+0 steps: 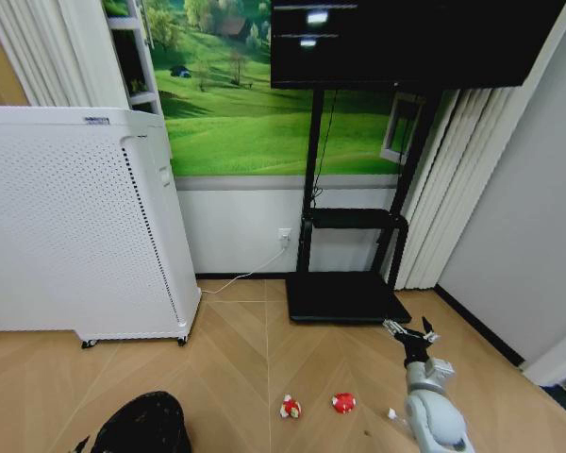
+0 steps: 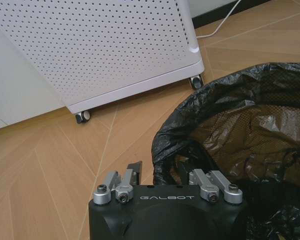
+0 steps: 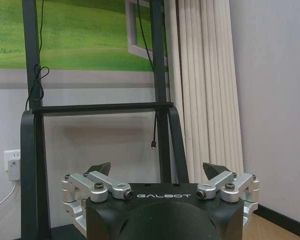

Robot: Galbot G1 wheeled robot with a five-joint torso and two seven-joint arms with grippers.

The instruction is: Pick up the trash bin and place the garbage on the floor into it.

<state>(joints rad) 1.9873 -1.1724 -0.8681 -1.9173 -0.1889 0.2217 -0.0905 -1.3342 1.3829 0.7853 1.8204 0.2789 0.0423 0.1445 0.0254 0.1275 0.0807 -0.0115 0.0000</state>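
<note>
The left gripper (image 2: 162, 172) is closing on the trash bin's rim, jaws not yet pinched on it, near the floor's front-left edge – the wide-open right gripper (image 1: 411, 332) must reach the garbage (image 1: 343, 403) next.

The right gripper (image 3: 160, 172), a black housing marked GALBOT with silver metal linkages, holds its two dark fingertips (image 3: 101, 168) spread wide apart with nothing between them. Beyond it stands a tall black metal stand (image 3: 166, 100) with upright posts and a horizontal crossbar, a thin black cable (image 3: 36, 87) looped on the one post and another hanging down beside the other. Behind the stand is a wall mural of green grassy hills (image 3: 85, 35) above a pale grey wall panel, where a white wall socket (image 3: 12, 164) sits. Cream pleated curtains (image 3: 205, 90) hang next to a plain grey wall (image 3: 275, 100), with dark skirting along its base.
</note>
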